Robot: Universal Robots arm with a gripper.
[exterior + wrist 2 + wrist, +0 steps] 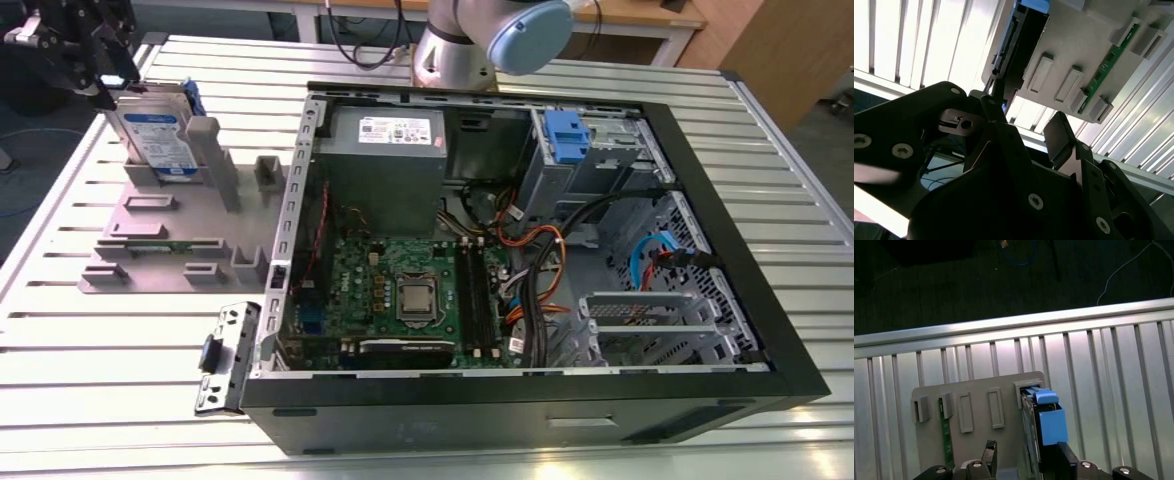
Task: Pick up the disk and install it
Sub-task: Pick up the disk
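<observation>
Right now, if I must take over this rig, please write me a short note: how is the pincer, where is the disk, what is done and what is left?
Pincer: open, holding nothing, close above the disk.
Disk: standing upright in a slot of the grey rack, outside the computer case, to the exterior view's left of it.
Done: the pincer is positioned at the disk; nothing is gripped.
Left: the disk is not yet picked up and not yet installed in the case.
</observation>
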